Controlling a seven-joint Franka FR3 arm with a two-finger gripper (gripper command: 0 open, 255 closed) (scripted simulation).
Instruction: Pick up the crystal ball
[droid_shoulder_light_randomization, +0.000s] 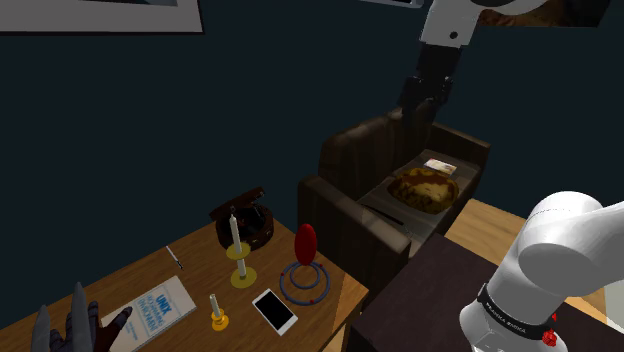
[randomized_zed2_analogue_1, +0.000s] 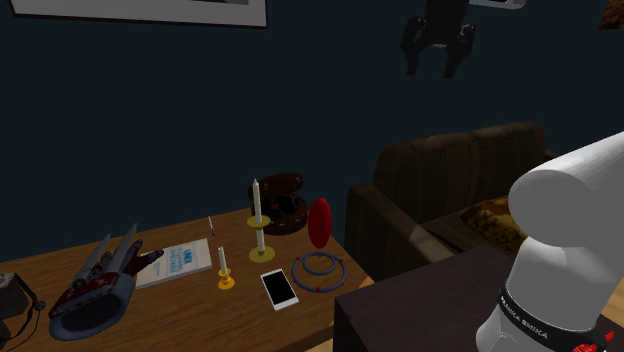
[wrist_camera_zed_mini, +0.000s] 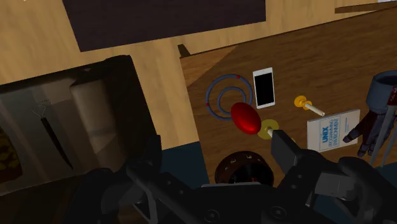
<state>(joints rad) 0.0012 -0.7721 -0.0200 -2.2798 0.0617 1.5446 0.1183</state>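
The white arm (droid_shoulder_light_randomization: 560, 260) rises from its dark stand (droid_shoulder_light_randomization: 420, 300) and reaches high against the dark blue wall. Under it sits a brown sofa (droid_shoulder_light_randomization: 350, 200) with a yellow-brown cushion (droid_shoulder_light_randomization: 425, 187) on the seat. Beside the sofa is a wooden table (randomized_zed2_analogue_1: 180, 310).

The gripper (randomized_zed2_analogue_1: 437, 45) hangs high over the sofa, well apart from the table. Its fingers stand apart with nothing between them, as the wrist view also shows.

On the table, at the second exterior view's left, lies a red and grey glove (randomized_zed2_analogue_1: 95, 285), fingers spread. Next to it is a pale book (randomized_zed2_analogue_1: 180, 263), flat. At the far side of the table sits a dark round box (randomized_zed2_analogue_1: 283, 203).

The ball (randomized_zed2_analogue_1: 320, 222) is red and egg-shaped, not clear. It stands upright at the back of a base of blue rings (randomized_zed2_analogue_1: 320, 268), near the table's end closest to the sofa, just beside the box. In the wrist view the ball (wrist_camera_zed_mini: 245, 118) lies ahead of the fingers, between the rings and the box.

A white-edged phone (randomized_zed2_analogue_1: 279, 288) lies screen up just beside the rings. A tall candle (randomized_zed2_analogue_1: 258, 215) stands on a yellow holder in front of the box, and a short candle (randomized_zed2_analogue_1: 223, 268) stands between the book and the phone. A thin pen (randomized_zed2_analogue_1: 211, 226) lies behind the book.
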